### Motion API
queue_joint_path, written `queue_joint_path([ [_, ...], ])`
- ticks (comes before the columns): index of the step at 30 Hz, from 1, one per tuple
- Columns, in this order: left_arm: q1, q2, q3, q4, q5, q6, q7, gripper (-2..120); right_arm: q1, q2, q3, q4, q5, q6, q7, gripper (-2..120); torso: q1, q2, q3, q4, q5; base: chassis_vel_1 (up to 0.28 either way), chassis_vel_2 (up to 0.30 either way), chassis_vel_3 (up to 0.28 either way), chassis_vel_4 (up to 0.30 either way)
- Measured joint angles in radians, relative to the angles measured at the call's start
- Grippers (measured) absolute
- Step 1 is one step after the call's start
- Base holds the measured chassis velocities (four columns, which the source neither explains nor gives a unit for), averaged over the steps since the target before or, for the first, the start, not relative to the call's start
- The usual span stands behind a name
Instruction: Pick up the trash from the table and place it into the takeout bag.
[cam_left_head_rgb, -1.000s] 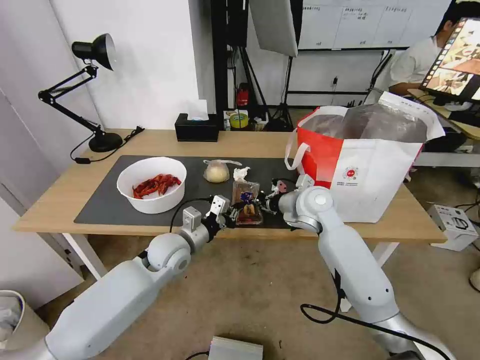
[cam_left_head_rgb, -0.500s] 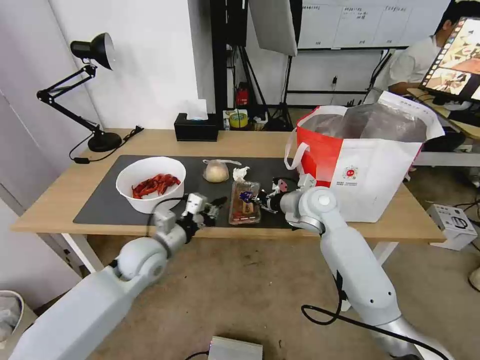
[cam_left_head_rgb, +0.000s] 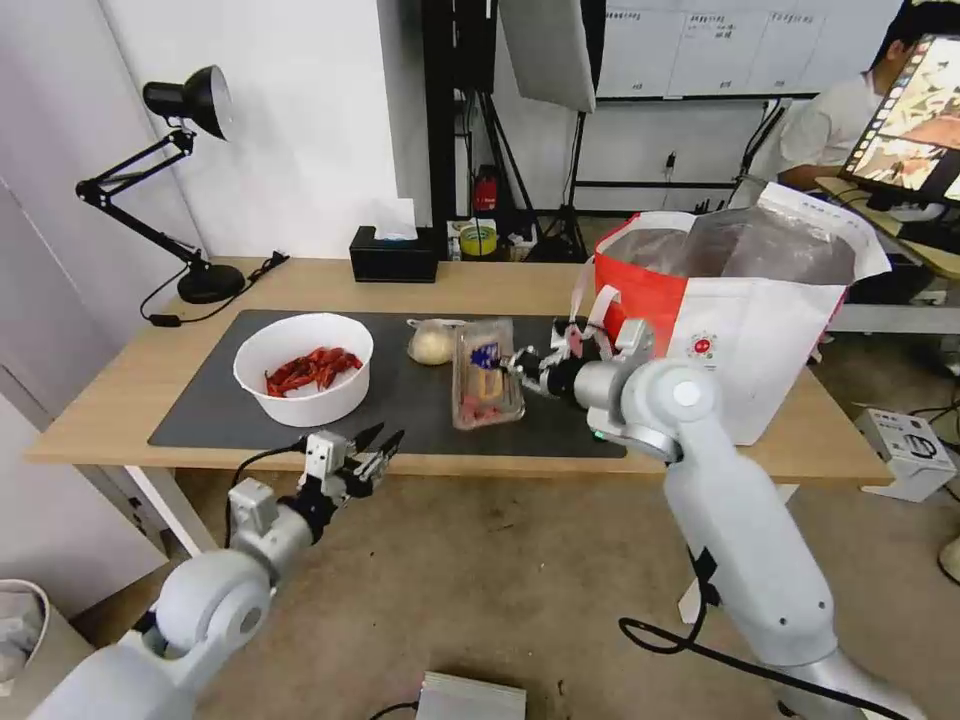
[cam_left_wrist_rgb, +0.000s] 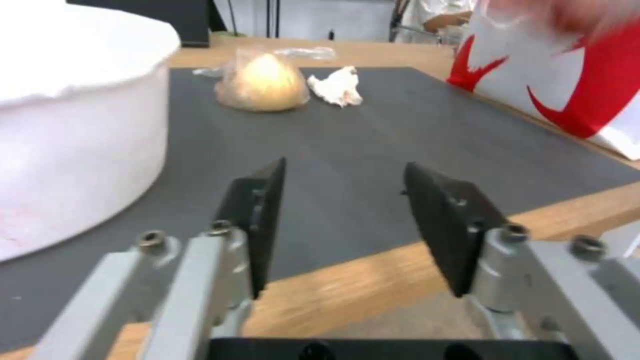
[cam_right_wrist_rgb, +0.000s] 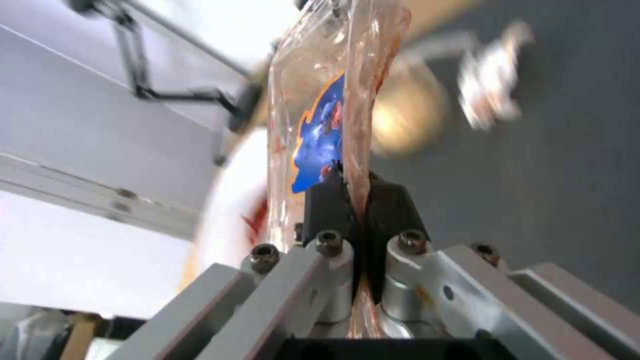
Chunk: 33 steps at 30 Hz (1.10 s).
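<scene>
Plastic food box (cam_left_head_rgb: 487, 373), clamped at its edge between the right gripper (cam_left_head_rgb: 519, 366) jaws, hangs tilted above the dark mat (cam_left_head_rgb: 220, 400) at frame centre, just left of the takeout bag (cam_left_head_rgb: 740, 330). Left gripper (cam_left_head_rgb: 378, 450), jaws apart, sits lower left off the table's (cam_left_head_rgb: 100, 400) front edge, below the white bowl (cam_left_head_rgb: 303, 368).

bowl (cam_left_head_rgb: 303, 368) left on the mat (cam_left_head_rgb: 210, 410), takeout bag (cam_left_head_rgb: 735, 330) right

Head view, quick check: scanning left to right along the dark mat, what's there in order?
White round bowl of red crayfish shells → knotted clear bag with beige lump → clear hinged plastic food box, lifted in the right gripper → large white-and-red takeout bag.
</scene>
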Motion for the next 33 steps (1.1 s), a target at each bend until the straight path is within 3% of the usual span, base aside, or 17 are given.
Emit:
queue_joint_path([
  [12, 0.043, -0.013, -0.084, -0.018, -0.002, -0.001, -0.003, 99, 0.184, -0.093, 0.07, 0.08, 0.063, 0.057, 0.017, 1, 0.0, 0.0, 0.0, 0.0001, 0.0002, 0.0, 0.0, 0.0, 0.0],
  [20, 0.061, -0.027, -0.103, -0.02, -0.005, -0.002, -0.001, 100, 0.258, -0.194, 0.106, 0.009, 0.046, 0.089, -0.006, 1, 0.0, 0.0, 0.0, 0.0002, 0.0003, 0.0, 0.0, 0.0, 0.0],
  [26, 0.053, -0.035, -0.094, -0.017, -0.004, -0.002, 0.004, 100, 0.293, -0.301, 0.111, -0.07, -0.089, 0.094, -0.088, 0, 0.0, 0.0, 0.0, 0.0, 0.0002, 0.0, 0.0, 0.0, 0.0],
  [33, 0.042, -0.04, -0.075, -0.01, -0.001, -0.002, 0.004, 100, 0.29, -0.353, 0.112, -0.138, -0.263, 0.12, -0.175, 0, 0.0, 0.0, 0.0, 0.0, 0.0, 0.0, 0.0, 0.0, 0.0],
])
